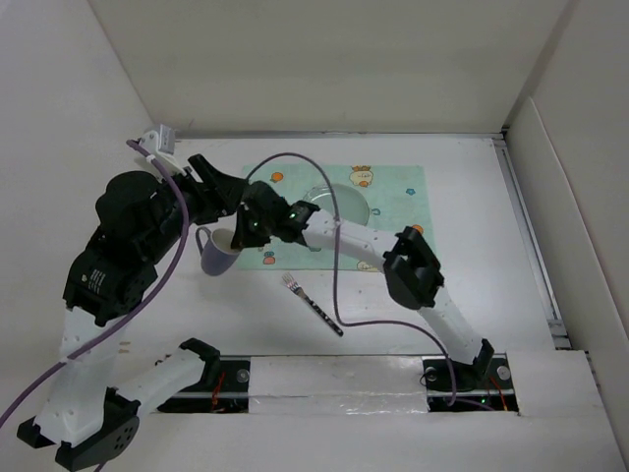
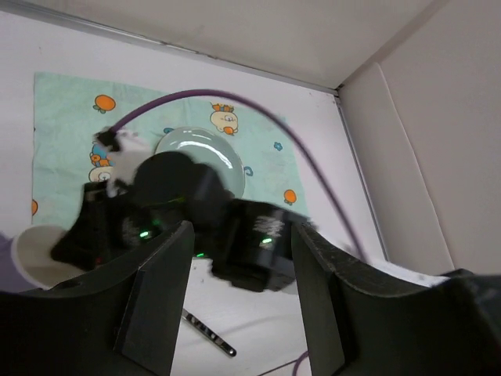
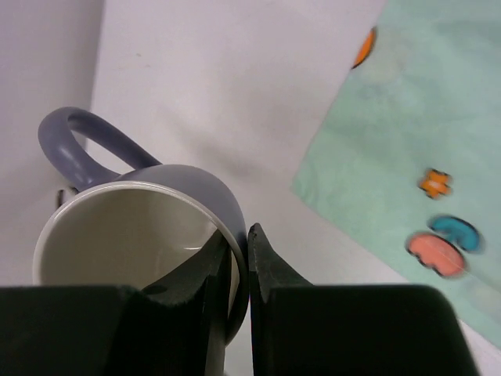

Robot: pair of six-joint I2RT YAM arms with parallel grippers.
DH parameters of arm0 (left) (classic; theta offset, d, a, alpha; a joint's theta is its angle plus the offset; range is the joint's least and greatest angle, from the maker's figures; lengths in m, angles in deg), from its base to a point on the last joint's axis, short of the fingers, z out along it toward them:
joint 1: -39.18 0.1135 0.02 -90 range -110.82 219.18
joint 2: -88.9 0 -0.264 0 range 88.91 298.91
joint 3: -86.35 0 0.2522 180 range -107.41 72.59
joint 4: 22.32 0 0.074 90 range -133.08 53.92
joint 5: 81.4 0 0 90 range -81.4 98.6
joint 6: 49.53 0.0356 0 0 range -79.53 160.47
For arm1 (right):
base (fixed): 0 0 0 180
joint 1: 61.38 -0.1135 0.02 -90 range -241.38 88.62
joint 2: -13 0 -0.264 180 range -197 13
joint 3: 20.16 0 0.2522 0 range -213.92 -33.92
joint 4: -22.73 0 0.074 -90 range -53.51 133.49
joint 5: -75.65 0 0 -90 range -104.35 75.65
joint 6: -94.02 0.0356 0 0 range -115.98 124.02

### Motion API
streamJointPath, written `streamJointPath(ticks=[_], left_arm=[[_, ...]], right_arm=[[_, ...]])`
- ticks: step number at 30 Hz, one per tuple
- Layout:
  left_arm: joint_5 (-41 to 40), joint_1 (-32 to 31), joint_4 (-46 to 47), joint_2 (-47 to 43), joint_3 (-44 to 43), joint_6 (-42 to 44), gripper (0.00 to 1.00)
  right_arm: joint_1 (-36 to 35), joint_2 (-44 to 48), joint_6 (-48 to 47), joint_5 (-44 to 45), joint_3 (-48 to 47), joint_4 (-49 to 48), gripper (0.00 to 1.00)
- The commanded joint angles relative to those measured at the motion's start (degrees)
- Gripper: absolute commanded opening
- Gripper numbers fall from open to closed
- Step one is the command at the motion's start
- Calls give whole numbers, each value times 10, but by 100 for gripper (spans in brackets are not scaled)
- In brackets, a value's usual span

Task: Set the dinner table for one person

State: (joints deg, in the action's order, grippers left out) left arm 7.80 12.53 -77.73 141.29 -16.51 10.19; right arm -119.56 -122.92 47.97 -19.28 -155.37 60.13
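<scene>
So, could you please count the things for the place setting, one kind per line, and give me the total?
mug: 1
plate: 1
fork: 1
placemat: 1
Total: 4, not counting the dinner table itself.

Plate (image 1: 349, 202) on the placemat (image 1: 393, 197), mug (image 1: 216, 258) just left of it, fork (image 1: 313, 305) nearer the arms on the dinner table (image 1: 472, 275)
</scene>
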Motion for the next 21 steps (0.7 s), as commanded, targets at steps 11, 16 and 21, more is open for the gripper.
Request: streamJointPath(ticks=[11, 16, 21], left_arm=[[35, -3, 169, 74, 73, 15, 50], [53, -3, 221, 125, 76, 24, 49], [69, -3, 244, 161, 69, 41, 49]], right_arm=[[399, 283, -177, 75, 126, 113, 0], [477, 246, -207, 101, 83, 165, 0], [522, 195, -209, 111, 48, 178, 0]])
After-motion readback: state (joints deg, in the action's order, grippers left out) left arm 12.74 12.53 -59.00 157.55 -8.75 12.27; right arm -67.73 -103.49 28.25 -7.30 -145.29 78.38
